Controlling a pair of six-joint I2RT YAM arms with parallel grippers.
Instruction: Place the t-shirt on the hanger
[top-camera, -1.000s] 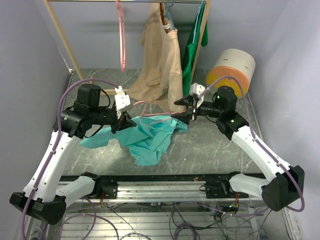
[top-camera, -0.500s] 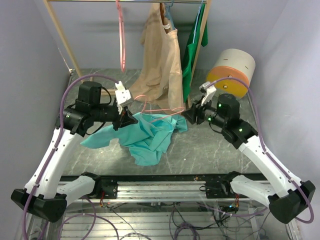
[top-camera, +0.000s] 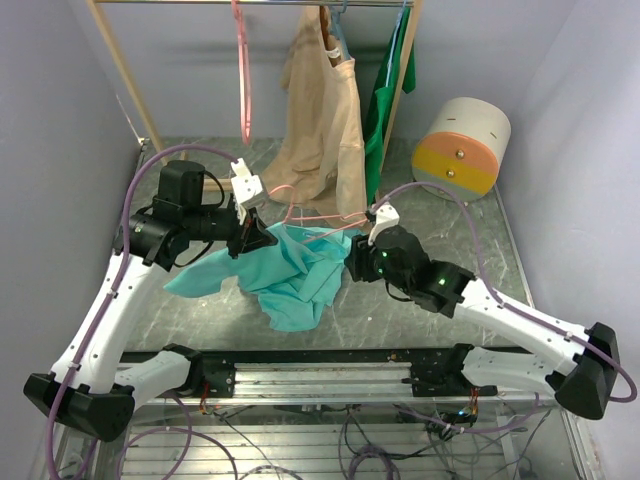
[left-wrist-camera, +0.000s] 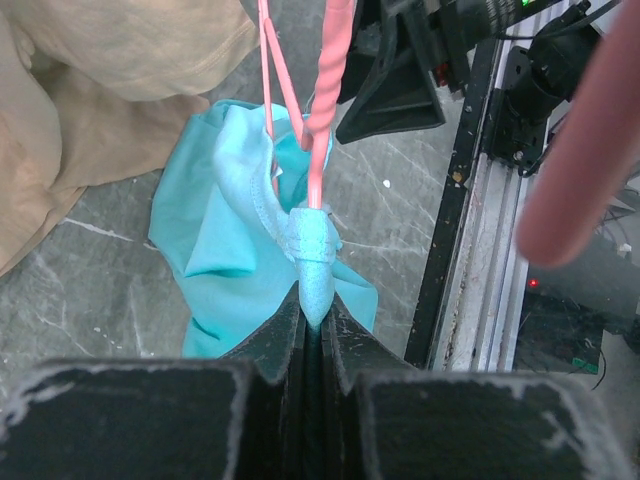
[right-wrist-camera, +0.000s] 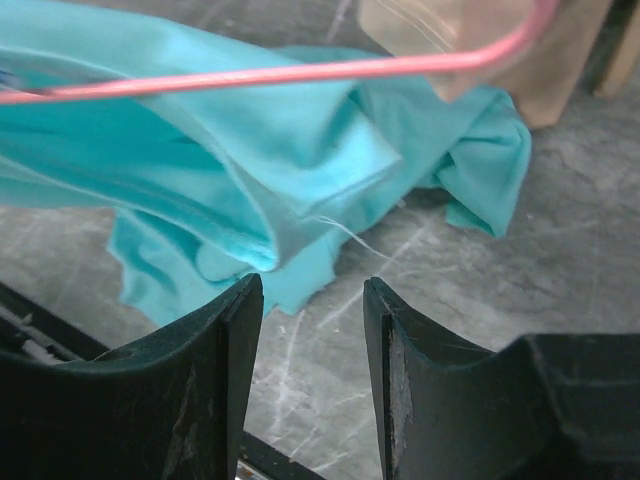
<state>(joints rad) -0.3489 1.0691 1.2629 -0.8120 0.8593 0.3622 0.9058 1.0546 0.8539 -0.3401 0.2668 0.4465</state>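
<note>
The teal t-shirt (top-camera: 295, 275) lies bunched on the table, with one part lifted. My left gripper (top-camera: 262, 236) is shut on a fold of the t-shirt (left-wrist-camera: 235, 235) that is wrapped round one end of the pink hanger (left-wrist-camera: 322, 110). The hanger (top-camera: 322, 215) runs rightward above the cloth, held off the table. My right gripper (top-camera: 352, 263) is open and empty, low at the shirt's right edge. In the right wrist view its jaws stand apart (right-wrist-camera: 312, 300) just before the t-shirt (right-wrist-camera: 270, 150), and the hanger bar (right-wrist-camera: 300, 72) crosses above.
A second pink hanger (top-camera: 243, 80), a beige garment (top-camera: 322, 130) and a dark green garment (top-camera: 388, 95) hang on the wooden rack at the back. A cream and orange drum (top-camera: 462, 145) stands back right. A metal rail (top-camera: 320, 365) runs along the near edge.
My right gripper has left the hanger's right end and turned and moved down to the shirt's right edge. The left gripper has held its grip, shifting slightly.
</note>
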